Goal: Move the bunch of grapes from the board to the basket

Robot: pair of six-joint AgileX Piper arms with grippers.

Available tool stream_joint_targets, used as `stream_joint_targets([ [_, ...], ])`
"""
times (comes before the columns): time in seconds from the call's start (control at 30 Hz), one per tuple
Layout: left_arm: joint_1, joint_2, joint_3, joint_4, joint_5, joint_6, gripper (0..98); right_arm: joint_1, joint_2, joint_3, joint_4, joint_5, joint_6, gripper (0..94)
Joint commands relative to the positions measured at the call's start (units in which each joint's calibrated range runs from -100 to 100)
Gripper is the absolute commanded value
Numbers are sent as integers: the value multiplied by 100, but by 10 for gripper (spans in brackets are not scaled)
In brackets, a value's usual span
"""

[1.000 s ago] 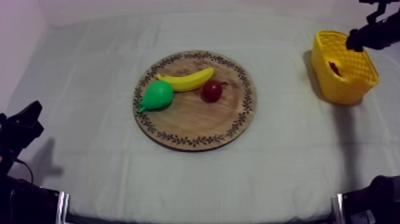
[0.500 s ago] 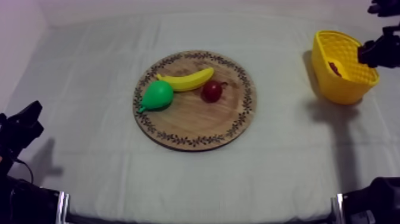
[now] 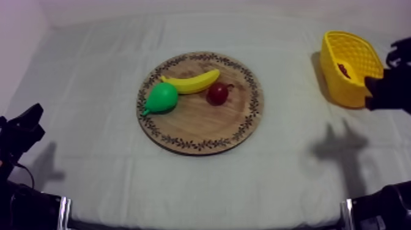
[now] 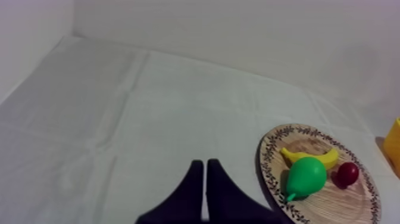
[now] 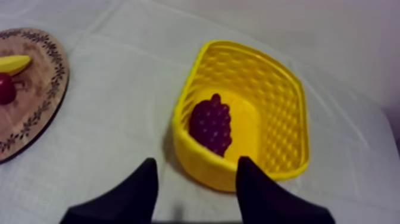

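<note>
Seen from above, the wooden board (image 3: 200, 137) lies mid-table with a banana (image 3: 191, 82), a pear (image 3: 161, 98) and a small red fruit (image 3: 217, 93) on it. Well to the right of the board stands the yellow basket (image 3: 342, 85), with the bunch of grapes (image 3: 344, 69) a dark patch inside. The right gripper (image 3: 385, 92) hangs just beyond the basket's near corner, on the side away from the board. The left gripper (image 3: 24, 125) sits low, far to the board's left.

From the left wrist, the left gripper (image 4: 205, 173) has its two fingers pressed together in a narrow wedge, gripping nothing, over bare cloth just beside the board (image 4: 348, 202). The pear (image 4: 306, 176), banana (image 4: 309, 158) and red fruit (image 4: 347, 174) rest on the board.

From the right wrist, the right gripper (image 5: 197, 161) has its fingers spread wide and empty, in front of the basket (image 5: 280, 119). The grapes (image 5: 211, 124) lie on the basket's floor, against the wall nearest the board (image 5: 36, 101).
</note>
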Motion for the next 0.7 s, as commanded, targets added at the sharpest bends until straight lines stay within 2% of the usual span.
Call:
stream_joint_targets([
  [0.0, 0, 0, -3, -3, -3, 1, 1, -43, -645, 553, 11, 4, -11, 359],
  [0.13, 0, 0, -3, -3, -3, 1, 1, -131, -1416, 1180, 39, 14, -83, 309],
  [0.33, 0, 0, -3, -3, -3, 1, 1, -188, -2550, 1736, -82, 229, -102, 95],
  [0.43, 0, 0, -3, -3, -3, 1, 1, -188, -2954, 1795, -184, 494, -142, 35],
  [0.5, 0, 0, -3, -3, -3, 1, 1, -176, -3198, 1811, -178, 732, -290, 19],
  [0.67, 0, 0, -3, -3, -3, 1, 1, -167, -3555, 1824, -77, 1039, -980, 6],
])
